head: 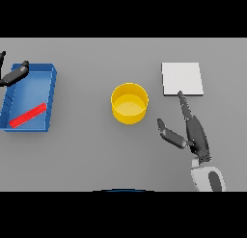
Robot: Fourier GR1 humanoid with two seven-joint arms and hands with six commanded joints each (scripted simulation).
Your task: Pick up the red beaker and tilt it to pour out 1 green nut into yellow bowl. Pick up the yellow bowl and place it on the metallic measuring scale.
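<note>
Head view. Yellow bowl upright at counter centre. Metallic scale far right of bowl. Right hand near scale, fingers straight, thumb spread, holding nothing. Left hand at far-left edge over blue tray; fingers straight. Red object lies flat in tray.

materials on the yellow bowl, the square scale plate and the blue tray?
Yellow bowl: looks like matte plastic, flat uniform colour, no glints. Scale plate: pale grey, flat, could be brushed metal, but no reflections show, so uncertain. Blue tray: probably plastic, even matte blue with thin walls.
</note>
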